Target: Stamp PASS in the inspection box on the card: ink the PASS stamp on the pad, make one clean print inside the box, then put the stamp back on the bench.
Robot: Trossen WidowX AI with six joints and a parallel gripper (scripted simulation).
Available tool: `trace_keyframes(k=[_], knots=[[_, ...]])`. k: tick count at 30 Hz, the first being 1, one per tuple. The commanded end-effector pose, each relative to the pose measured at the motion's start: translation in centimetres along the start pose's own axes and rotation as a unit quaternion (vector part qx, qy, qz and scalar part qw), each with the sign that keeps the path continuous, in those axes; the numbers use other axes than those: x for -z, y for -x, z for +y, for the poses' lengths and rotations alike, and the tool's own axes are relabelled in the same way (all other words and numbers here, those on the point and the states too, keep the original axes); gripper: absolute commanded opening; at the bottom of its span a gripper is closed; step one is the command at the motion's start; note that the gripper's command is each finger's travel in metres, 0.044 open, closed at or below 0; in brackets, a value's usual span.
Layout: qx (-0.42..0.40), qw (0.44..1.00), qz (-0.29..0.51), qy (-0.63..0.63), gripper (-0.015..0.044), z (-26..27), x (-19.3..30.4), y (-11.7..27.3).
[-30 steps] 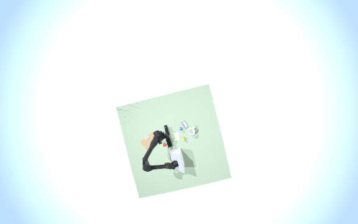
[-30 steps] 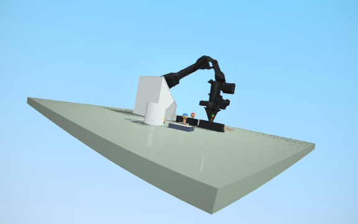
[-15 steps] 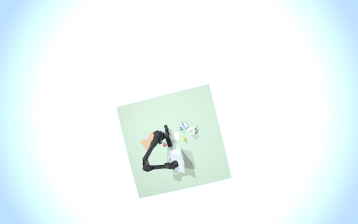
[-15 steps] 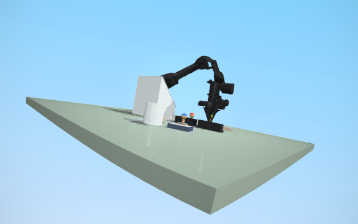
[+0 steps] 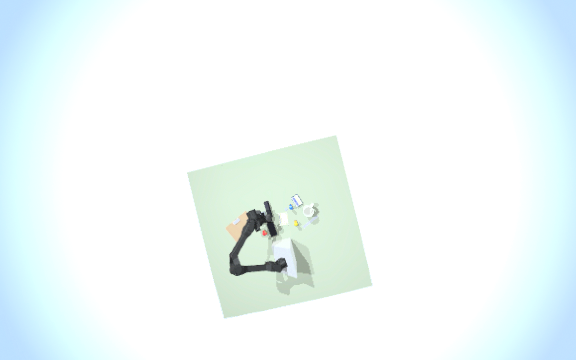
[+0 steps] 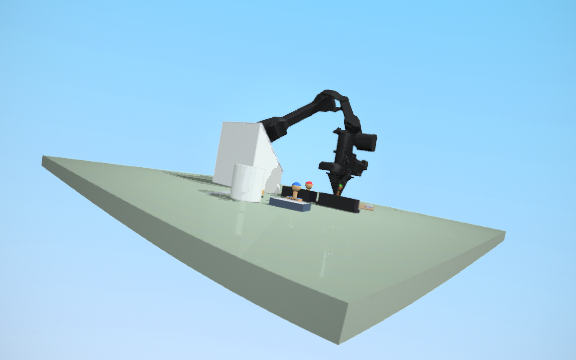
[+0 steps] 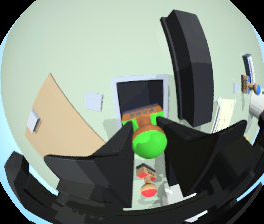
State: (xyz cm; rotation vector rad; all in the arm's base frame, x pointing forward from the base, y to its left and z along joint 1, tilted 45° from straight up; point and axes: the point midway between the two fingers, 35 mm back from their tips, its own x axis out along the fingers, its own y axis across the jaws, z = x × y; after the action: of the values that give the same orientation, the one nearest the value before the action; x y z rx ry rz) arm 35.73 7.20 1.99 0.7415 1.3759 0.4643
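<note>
My gripper (image 6: 339,194) (image 7: 144,123) is shut on the green-topped stamp (image 6: 340,185) (image 7: 150,144), which has a wooden base and stands upright, knob toward the wrist camera. Its base overlaps the near part of the dark ink pad (image 7: 140,92) with a pale rim in the wrist view; I cannot tell whether it touches the pad. The stamp's underside is hidden. A cream card (image 5: 284,218) (image 7: 224,115) lies to the right, beyond a black bar; its box cannot be made out. A red-topped stamp (image 5: 264,233) (image 6: 309,185) (image 7: 148,189) stands near the gripper.
A long black bar (image 6: 338,202) (image 7: 190,70) stands right of the pad. A blue-topped stamp (image 5: 291,207) (image 6: 296,186), a blue-and-white box (image 5: 296,200) (image 6: 289,204), a yellow-topped item (image 5: 296,223) and a white mug (image 5: 309,211) (image 6: 246,182) are farther right. A tan board (image 7: 58,130) lies left.
</note>
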Motion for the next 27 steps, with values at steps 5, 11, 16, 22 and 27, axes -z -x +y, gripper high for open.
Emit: trace_keyframes(k=[5, 11, 16, 22, 27], knots=[[0.001, 1.000, 0.001, 0.002, 0.0000, 0.0, 0.0, 0.3], [0.001, 1.000, 0.001, 0.002, 0.0000, 0.0, 0.0, 0.6], [0.001, 1.000, 0.001, 0.002, 0.0000, 0.0, 0.0, 1.0], [0.002, 1.000, 0.001, 0.002, 0.0000, 0.0, -0.1, 1.9], [0.002, 1.000, 0.001, 0.002, 0.0000, 0.0, -0.1, 2.8]])
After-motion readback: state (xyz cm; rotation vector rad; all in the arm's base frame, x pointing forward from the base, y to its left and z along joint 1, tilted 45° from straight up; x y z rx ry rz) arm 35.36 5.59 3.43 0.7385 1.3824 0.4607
